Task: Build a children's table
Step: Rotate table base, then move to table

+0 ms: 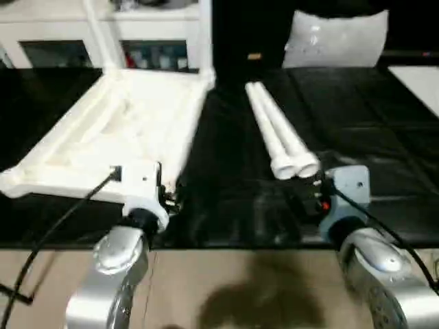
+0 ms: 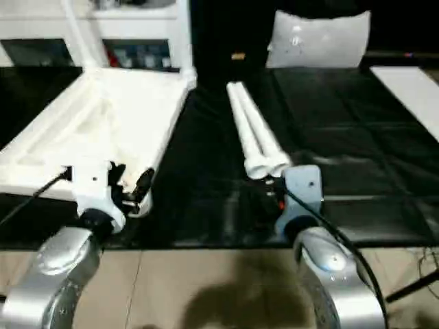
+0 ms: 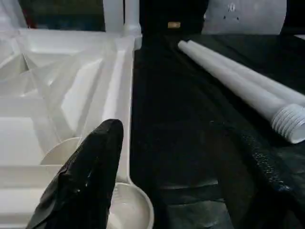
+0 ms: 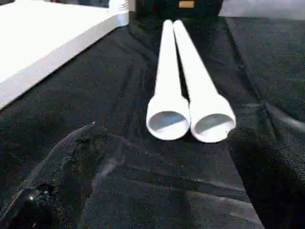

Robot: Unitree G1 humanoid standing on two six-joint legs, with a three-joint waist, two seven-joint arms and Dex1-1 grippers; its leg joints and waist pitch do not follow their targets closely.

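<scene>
White plastic, the table top (image 1: 116,130) lies upside down in the left half of the head view, ribbed underside up, on the black desk (image 1: 226,199). Two of the legs (image 1: 278,133) lie side by side and touching near the middle of that view, their wide open ends toward the robot.

The left end effector (image 2: 130,185) is at the near right corner of the top, its black fingers (image 3: 83,176) spread, one of them over the round corner socket (image 3: 126,207). The right end effector (image 4: 157,191) is just in front of the open ends of the legs, apart from them, with its two fingers spread wide on either side.

The far edge of the top is hard to separate from the white cabinet (image 1: 103,34) behind it. A white pad (image 1: 336,38) stands at the upper right. The near right finger in the right wrist view is dark against the dark desk and hard to make out.
</scene>
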